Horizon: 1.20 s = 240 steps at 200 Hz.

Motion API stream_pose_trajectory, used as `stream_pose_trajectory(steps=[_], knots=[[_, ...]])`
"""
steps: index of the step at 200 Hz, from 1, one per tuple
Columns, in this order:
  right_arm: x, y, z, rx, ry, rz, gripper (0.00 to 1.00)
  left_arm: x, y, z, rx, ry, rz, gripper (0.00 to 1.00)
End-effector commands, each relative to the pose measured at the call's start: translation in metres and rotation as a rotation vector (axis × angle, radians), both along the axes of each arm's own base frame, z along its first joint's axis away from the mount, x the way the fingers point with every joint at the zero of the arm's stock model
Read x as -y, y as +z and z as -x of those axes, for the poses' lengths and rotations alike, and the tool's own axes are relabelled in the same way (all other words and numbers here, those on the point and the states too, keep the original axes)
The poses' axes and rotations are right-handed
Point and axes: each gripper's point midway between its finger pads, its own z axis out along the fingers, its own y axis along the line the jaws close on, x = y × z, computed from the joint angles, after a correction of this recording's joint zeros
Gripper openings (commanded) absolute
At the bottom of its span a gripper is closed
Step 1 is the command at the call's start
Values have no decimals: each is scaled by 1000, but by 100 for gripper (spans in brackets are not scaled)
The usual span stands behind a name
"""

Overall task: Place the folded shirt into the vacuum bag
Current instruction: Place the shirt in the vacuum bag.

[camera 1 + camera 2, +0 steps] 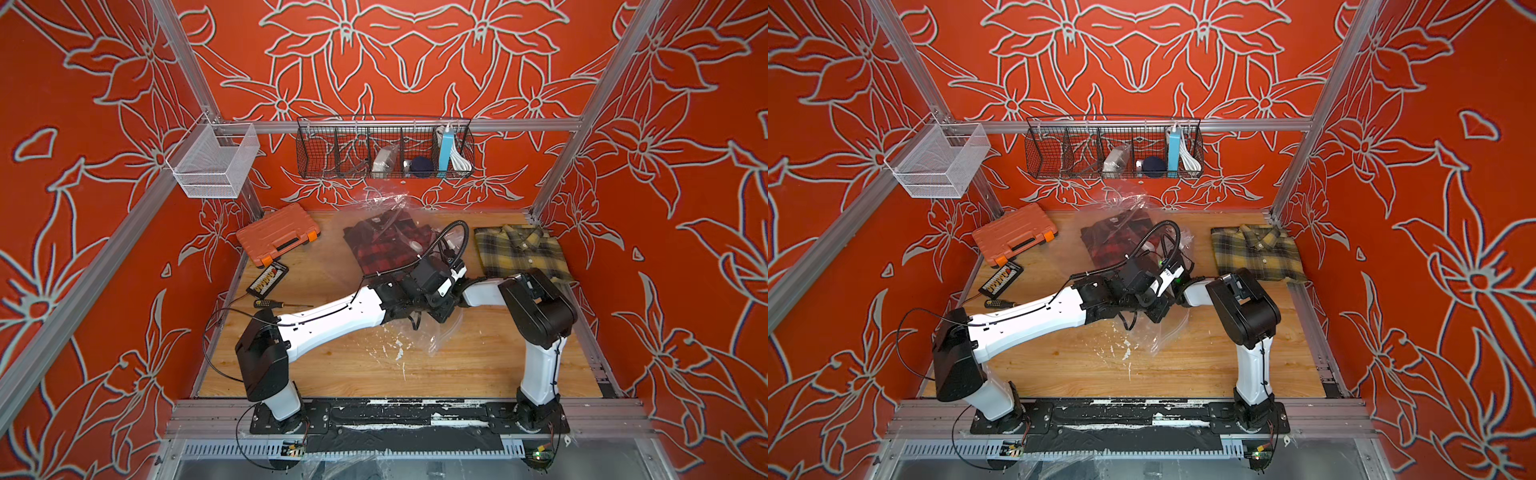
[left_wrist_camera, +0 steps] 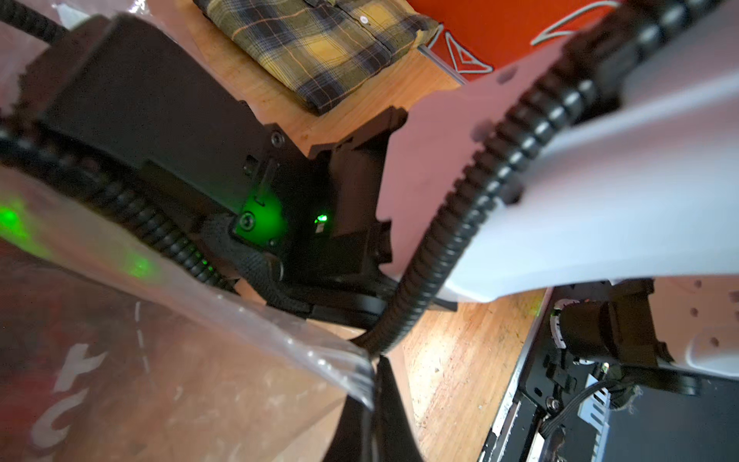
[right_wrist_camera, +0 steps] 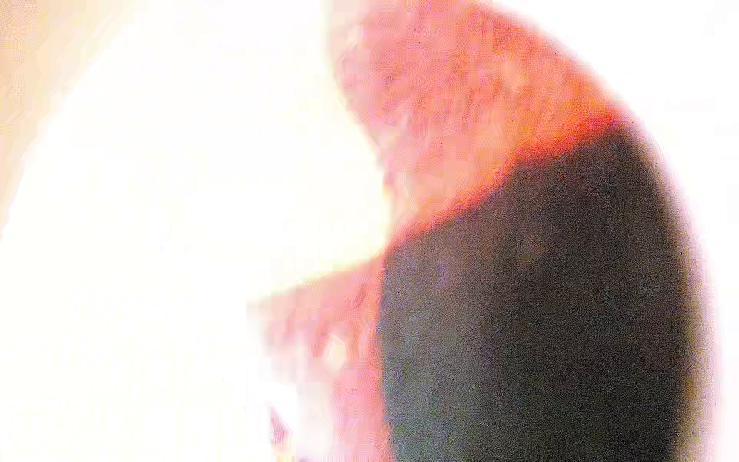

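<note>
The clear vacuum bag [image 1: 386, 203] lies crumpled at the back centre of the table in both top views, its near end [image 1: 1163, 336] trailing forward. A folded red plaid shirt [image 1: 374, 245] shows through its plastic and seems to lie inside. A folded yellow plaid shirt [image 1: 519, 249] lies bare at the back right. My left gripper [image 2: 372, 404] is shut on the bag's ribbed edge [image 2: 352, 372]. My right arm's wrist [image 1: 455, 274] reaches in beside it. The right gripper's fingers are hidden in the top views, and the right wrist view is washed out.
An orange tool case [image 1: 276, 235], a bit set [image 1: 268, 282] and a screwdriver [image 1: 274, 304] lie at the left. A black wire basket [image 1: 384, 149] and a white mesh basket [image 1: 212, 162] hang on the rear rails. Both arms cross over the wooden table [image 1: 353, 365].
</note>
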Motion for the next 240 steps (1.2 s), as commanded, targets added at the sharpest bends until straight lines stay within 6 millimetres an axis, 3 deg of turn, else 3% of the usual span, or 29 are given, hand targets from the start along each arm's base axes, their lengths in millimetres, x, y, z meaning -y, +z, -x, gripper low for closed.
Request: stream_pose_trajectory(steps=[1, 11, 52, 78, 95, 107, 132, 156, 177, 197, 240], knots=[[5, -4, 1, -19, 32, 39, 8, 18, 4, 38, -56, -144, 32, 0], [11, -5, 7, -16, 17, 23, 14, 17, 4, 38, -49, -143, 34, 0], [30, -13, 29, -99, -37, -19, 55, 17, 7, 42, -56, -149, 48, 0], [54, -29, 41, -159, -145, -6, 71, 14, 14, 50, -68, -153, 81, 0], [71, -35, 38, -161, -218, 25, 72, 14, 18, 60, -77, -164, 108, 0], [71, -30, 30, -141, -226, 7, 65, 16, 18, 67, -95, -175, 123, 0], [49, -19, 6, -97, -167, -24, 42, 20, 10, 70, -112, -180, 122, 0], [33, -12, -3, -73, -102, -67, 36, 17, 2, 67, -96, -172, 84, 0], [35, -5, 14, -80, -49, -38, 50, 8, -2, 61, -81, -143, 55, 0], [42, -4, 42, -114, 10, 14, 64, 0, -4, 52, -83, -98, 60, 0], [62, -8, 100, -190, 55, 33, 72, -13, -8, 31, -65, -6, 51, 0]])
